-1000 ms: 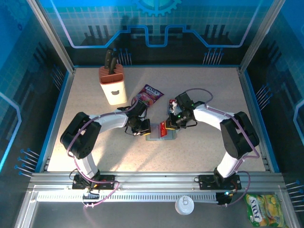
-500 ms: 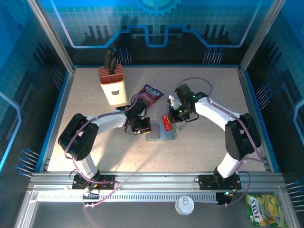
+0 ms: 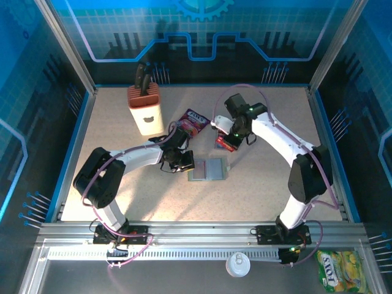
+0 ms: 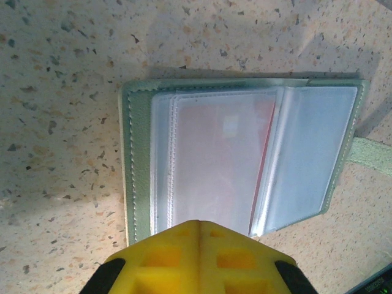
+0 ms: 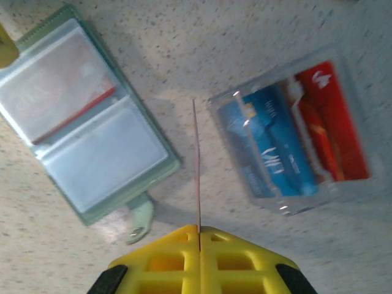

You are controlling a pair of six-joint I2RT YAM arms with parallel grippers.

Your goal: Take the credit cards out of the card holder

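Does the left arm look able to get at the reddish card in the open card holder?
Probably yes: the card holder lies open at the left gripper, only a clear sleeve covers the reddish card, and the right gripper is away from it. The shut left jaws must open first.

Two white arms (image 3: 141, 156) with black joints, lilac cables, yellow jaws

A speckled beige bench (image 3: 269, 184) carries a cream knife block with a brown top (image 3: 144, 109), standing upright with black handles sticking out. Just right of the block in the top view lies a pink-purple snack packet (image 3: 193, 122), flat and tilted. A clear plastic tray (image 5: 288, 205) rests on the bench. Well below the block, off the bench, sit a white round lid (image 3: 237, 264) and a yellow-green snack packet (image 3: 339, 266).
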